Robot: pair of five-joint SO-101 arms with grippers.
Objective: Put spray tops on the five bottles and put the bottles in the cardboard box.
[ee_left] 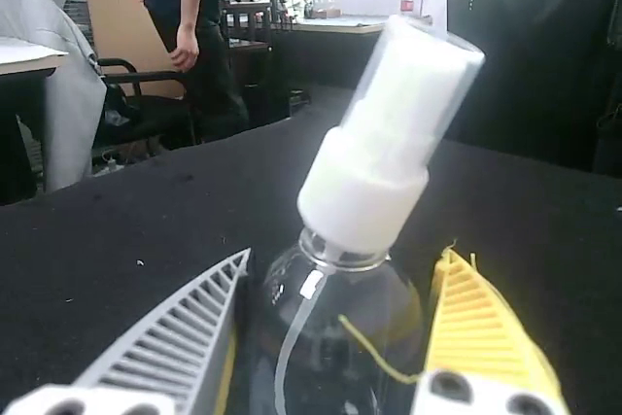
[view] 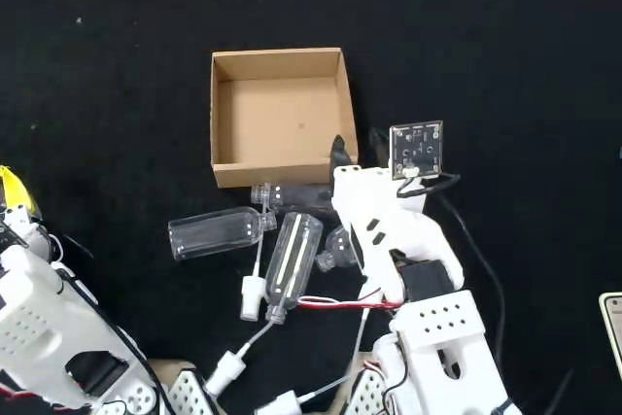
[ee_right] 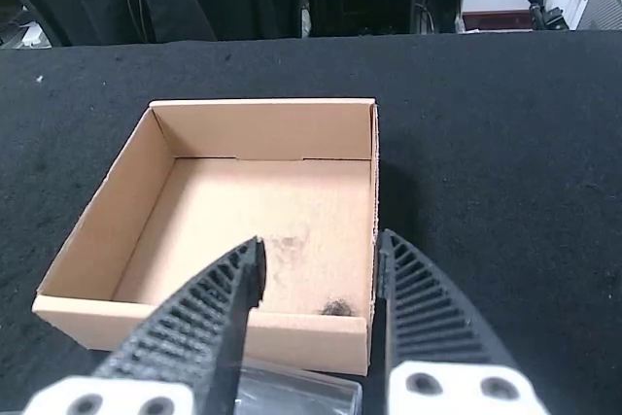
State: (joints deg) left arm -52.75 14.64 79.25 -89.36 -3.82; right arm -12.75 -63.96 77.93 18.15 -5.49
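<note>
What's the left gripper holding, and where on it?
A clear bottle with a spray top on, clamped by the left gripper around its shoulder, just below the neck.

The left arm (view: 44, 337) sat at the near left corner, with its white body folded close. The left gripper (ee_left: 345, 258) pointed almost level and was closed on a clear bottle (ee_left: 330, 337), the grey finger (ee_left: 185, 328) pressing one side and the yellow finger (ee_left: 476, 318) the other. The right arm (view: 398, 240) was stretched forward from the near edge. The right gripper (ee_right: 321, 240) pointed forward and downward, and its two black fingers (ee_right: 204, 318) stood apart with a clear gap between the tips.
</note>
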